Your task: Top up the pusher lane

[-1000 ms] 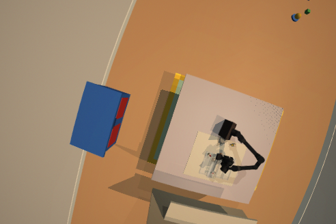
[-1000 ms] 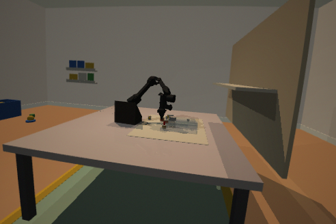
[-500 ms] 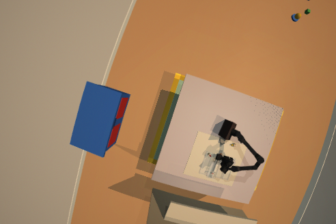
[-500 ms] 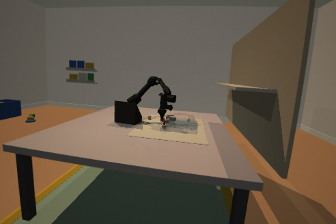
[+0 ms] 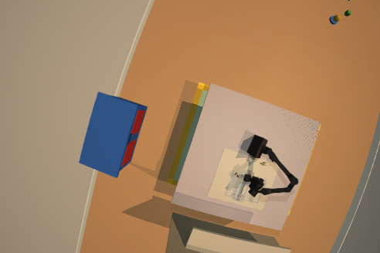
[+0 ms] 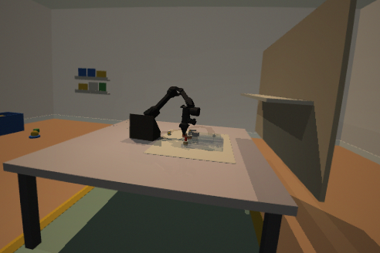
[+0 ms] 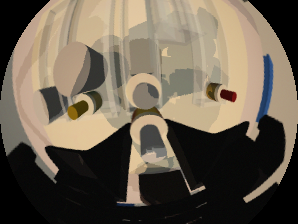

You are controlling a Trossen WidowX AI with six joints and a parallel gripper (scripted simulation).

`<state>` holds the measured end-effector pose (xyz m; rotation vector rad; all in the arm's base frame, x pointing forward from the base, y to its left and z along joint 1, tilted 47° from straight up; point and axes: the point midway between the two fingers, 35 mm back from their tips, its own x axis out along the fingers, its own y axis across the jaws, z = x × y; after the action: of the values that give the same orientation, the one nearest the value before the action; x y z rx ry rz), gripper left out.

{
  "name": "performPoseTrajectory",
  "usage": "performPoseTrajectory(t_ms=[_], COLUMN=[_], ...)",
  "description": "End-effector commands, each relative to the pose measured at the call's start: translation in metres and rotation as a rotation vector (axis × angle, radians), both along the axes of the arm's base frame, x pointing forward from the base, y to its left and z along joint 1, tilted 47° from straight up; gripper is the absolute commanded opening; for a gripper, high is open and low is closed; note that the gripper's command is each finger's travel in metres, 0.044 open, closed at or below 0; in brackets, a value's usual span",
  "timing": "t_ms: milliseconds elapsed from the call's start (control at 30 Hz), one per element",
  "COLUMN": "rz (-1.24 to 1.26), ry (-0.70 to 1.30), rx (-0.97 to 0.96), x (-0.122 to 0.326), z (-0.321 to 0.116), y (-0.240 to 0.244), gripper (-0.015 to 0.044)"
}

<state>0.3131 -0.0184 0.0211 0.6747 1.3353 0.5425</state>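
Note:
My gripper (image 7: 147,124) (image 6: 184,134) is shut on an upright jar (image 7: 148,125) with a whitish lid and a brownish label, at the front of the clear lane rack (image 6: 214,144). Straight ahead of it in the wrist view, the lane jar (image 7: 144,91) with a pale, grey-topped lid stands in the middle lane. The two lids nearly meet; whether the jars touch, and how far the held jar's base is from the lane floor, cannot be told. The pusher plate and front stop are not clearly seen.
In the wrist view a yellow-topped jar (image 7: 85,105) is at the left and a red-topped jar (image 7: 221,93) at the right. A large pale round shape (image 7: 73,68) stands behind the yellow one. A small yellowish item (image 5: 263,163) (image 6: 169,133) lies near the arm base. A cream mat (image 5: 222,164) lies underneath.

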Motion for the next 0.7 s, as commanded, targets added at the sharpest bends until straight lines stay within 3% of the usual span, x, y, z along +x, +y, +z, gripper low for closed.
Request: performPoseTrajectory(t_ms=[0,667], rz=[-0.006,-0.006], ry=[-0.018,-0.019], rx=[-0.002,-0.002], x=[0.0080,0.0169], z=[0.0027,0.0045], y=[-0.0020,-0.0035], gripper=[0.0000,0.0000])
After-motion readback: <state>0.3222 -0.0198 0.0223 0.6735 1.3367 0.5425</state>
